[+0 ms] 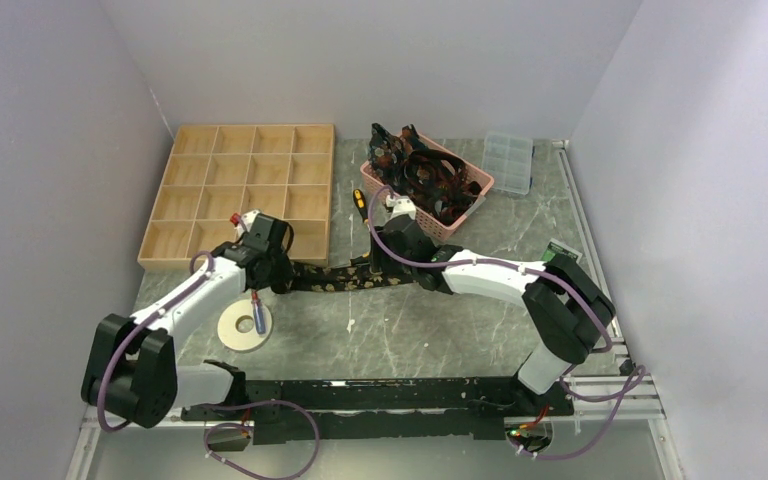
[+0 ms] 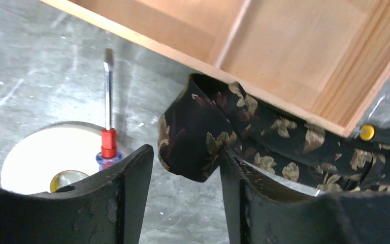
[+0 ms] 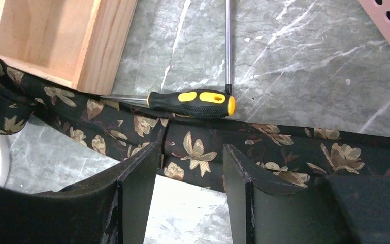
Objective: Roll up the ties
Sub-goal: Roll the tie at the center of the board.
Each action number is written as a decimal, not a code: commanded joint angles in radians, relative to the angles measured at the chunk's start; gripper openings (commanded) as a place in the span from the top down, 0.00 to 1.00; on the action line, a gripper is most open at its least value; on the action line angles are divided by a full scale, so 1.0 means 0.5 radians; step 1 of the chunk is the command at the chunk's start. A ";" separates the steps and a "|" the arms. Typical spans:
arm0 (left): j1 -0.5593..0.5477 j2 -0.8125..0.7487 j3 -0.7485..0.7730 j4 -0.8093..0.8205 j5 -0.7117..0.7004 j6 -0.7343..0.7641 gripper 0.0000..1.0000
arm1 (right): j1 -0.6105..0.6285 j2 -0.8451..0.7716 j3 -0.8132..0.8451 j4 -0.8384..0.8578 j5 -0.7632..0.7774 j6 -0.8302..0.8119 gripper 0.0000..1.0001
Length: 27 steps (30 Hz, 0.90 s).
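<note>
- Grey marble counter [image 1: 440, 330] carries a long black fabric tie with tan flowers [image 1: 340, 281], beside a wooden tray [image 1: 250, 126].
- Left pincer [image 2: 187, 150] stands open around its folded end.
- Right pincer [image 3: 191, 147] stands open astride its middle.

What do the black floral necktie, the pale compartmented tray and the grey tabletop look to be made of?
Black floral necktie: soft woven fabric with a faint sheen; it folds and drapes. Pale compartmented tray: light wood, matte, with visible grain. Grey tabletop: smooth marble or marble-look surface with white veins; which one is unclear.
</note>
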 commanded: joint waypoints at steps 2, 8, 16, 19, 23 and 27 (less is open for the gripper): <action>0.097 -0.091 0.005 -0.097 -0.102 -0.015 0.38 | 0.026 -0.009 -0.013 0.112 -0.024 0.013 0.47; 0.124 -0.105 0.024 -0.214 -0.201 -0.089 0.33 | 0.042 0.011 -0.021 0.126 -0.047 0.005 0.47; 0.138 -0.242 0.034 -0.182 -0.080 0.004 0.28 | 0.053 -0.008 -0.038 0.168 -0.068 -0.006 0.47; 0.138 -0.312 -0.013 -0.011 0.142 0.116 0.23 | 0.063 -0.011 -0.053 0.226 -0.143 0.000 0.47; 0.138 -0.201 0.019 0.109 0.430 0.254 0.21 | 0.099 0.041 -0.012 0.232 -0.194 -0.004 0.47; 0.137 0.037 0.152 -0.046 0.454 0.324 0.22 | 0.116 0.052 -0.003 0.235 -0.193 -0.008 0.47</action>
